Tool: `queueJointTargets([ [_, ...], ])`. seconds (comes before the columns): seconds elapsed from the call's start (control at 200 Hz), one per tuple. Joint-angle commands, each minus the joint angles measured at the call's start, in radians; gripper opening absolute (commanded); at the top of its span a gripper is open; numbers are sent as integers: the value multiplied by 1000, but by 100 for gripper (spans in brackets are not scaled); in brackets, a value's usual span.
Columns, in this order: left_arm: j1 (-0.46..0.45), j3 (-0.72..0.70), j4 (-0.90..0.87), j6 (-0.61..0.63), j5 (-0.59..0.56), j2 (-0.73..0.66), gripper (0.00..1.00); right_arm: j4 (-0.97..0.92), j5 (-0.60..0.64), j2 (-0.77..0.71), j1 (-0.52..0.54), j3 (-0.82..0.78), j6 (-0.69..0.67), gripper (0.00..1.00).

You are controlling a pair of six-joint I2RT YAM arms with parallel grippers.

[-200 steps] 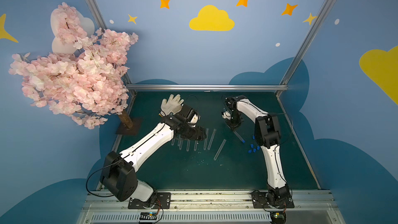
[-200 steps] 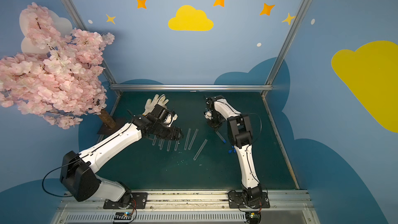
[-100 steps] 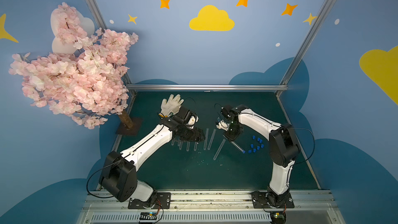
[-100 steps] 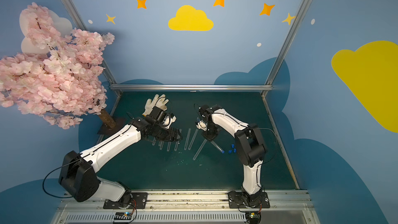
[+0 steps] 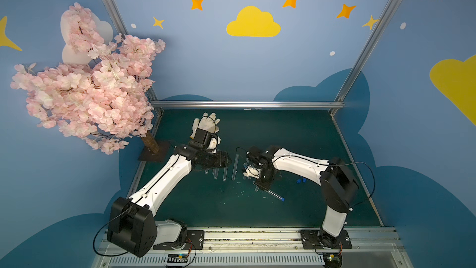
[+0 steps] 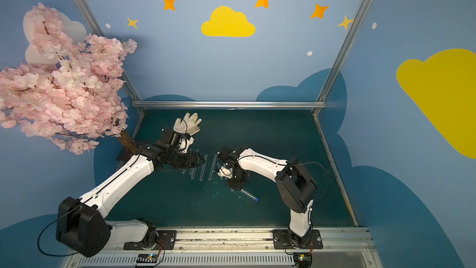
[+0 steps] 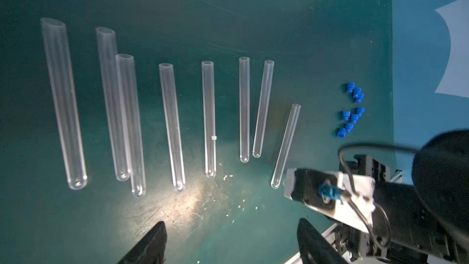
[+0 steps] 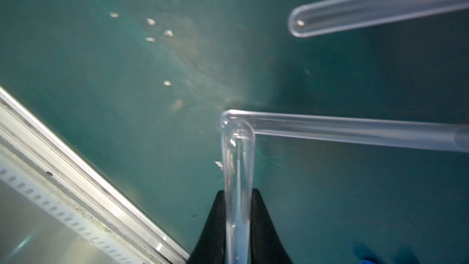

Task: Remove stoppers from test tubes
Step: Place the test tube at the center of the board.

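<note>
Fingers (image 8: 264,224) of right gripper (image 8: 237,196) pinch a test tube (image 8: 237,163), stopper (image 5: 282,199) aimed at worktop's (image 5: 296,137) front-right corner, rounded end hidden in both top views; left gripper (image 7: 231,224) gapes, empty.

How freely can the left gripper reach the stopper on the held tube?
Probably yes, but not straight: the right gripper, shut on the tube, sits between the open left gripper and the stopper, which points away from it. Approach from the front looks free.

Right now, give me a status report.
Left pincer open, empty, above eight bare tubes. Right pincer shut on stoppered tube. Its tip over end of lying tube.
</note>
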Motion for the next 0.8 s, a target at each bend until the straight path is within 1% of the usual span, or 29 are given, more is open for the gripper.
queueJointTargets([
  [0.0, 53, -30, -20, 35, 28, -44, 80, 6, -30, 26, 47, 7, 4, 14],
  [0.165, 130, -58, -30, 54, 46, -87, 80, 10, -43, 56, 112, 25, -18, 15],
  [0.38, 150, -41, -37, 82, 29, -96, 80, 16, -55, 127, 148, 60, -46, 14],
  [0.516, 154, -22, -44, 89, 24, -94, 80, 27, -53, 152, 149, 49, -59, 17],
  [0.636, 156, -10, -52, 95, 22, -92, 80, 34, -49, 154, 154, 28, -73, 22],
  [0.736, 156, -4, -54, 97, 19, -91, 81, 35, -47, 154, 155, 18, -75, 31],
  [0.791, 156, 4, -54, 97, 19, -88, 81, 33, -47, 150, 156, 15, -71, 38],
])
